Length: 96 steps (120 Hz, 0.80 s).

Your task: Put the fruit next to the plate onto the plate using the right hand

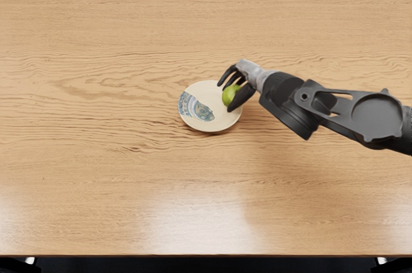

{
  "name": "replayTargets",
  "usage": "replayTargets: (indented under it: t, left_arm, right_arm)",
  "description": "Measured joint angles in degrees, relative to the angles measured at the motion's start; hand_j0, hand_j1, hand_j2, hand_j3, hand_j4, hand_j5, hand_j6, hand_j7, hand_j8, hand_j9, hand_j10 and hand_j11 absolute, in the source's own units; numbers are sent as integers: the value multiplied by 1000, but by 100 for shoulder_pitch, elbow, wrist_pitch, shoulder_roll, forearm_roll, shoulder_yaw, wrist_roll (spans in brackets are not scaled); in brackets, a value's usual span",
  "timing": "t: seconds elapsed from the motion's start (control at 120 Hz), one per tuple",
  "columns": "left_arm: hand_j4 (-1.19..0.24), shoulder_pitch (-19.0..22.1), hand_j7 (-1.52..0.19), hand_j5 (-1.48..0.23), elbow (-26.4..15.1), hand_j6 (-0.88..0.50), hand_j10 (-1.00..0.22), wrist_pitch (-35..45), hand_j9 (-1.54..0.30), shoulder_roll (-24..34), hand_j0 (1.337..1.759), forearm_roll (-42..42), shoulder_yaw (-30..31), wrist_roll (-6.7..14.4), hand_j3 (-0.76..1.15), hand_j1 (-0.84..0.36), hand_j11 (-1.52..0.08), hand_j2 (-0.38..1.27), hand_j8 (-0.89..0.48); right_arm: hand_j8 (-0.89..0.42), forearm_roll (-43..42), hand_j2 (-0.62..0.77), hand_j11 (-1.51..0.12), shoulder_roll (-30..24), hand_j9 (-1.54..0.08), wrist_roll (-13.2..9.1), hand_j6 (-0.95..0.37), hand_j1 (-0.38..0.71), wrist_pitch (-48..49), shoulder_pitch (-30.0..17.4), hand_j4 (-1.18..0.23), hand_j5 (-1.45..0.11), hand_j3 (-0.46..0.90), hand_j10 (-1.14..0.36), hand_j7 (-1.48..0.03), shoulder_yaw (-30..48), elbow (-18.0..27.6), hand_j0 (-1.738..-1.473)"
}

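The wooden table (129,189) fills nearly the whole frame, with a strip of grey floor along the top edge. The right arm (335,109) comes in from the right edge a little above mid-height, dark and bulky, and reaches leftward to the centre. There sits the plate (212,118), round and cream-coloured, with a blue pattern on its left part. The right hand (239,83) hangs over the plate's upper right rim, its dark fingers (225,76) curled down and around the fruit (228,94), a small green one, which they grasp from above. The fruit shows inside the plate's outline, on its right side.

From where I stand, most of the job looks done: the fruit is picked up and brought over the plate. I cannot tell whether it already rests on the plate or is held just above it. What seems left is to open the fingers and draw the hand away without rolling the fruit off.
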Motion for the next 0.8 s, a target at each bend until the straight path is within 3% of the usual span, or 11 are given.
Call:
replayTargets:
  t: [0.45,0.567,0.8]
  left_arm:
    - [-9,0,-11,-11,0,-9,-9,0,-11,0,1658,0,0,0,0,339,-11,2,-9]
    - [-9,0,-11,-11,0,-9,-9,0,-11,0,1658,0,0,0,0,339,-11,2,-9]
    - [-9,0,-11,-11,0,-9,-9,0,-11,0,1658,0,0,0,0,339,-11,2,-9]
  right_arm:
    - [-400,-7,160,-827,432,-841,2,-575,238,-46,124,-590,-829,0,-527,-796,2,-276,-1657]
    - [-402,-14,64,-708,467,-717,4,-523,200,-82,124,-517,-710,0,-493,-689,2,-285,-1658]
    - [-242,-18,-1,-373,500,-376,6,-281,-39,-305,158,-278,-374,0,-271,-367,1,-276,-1658]
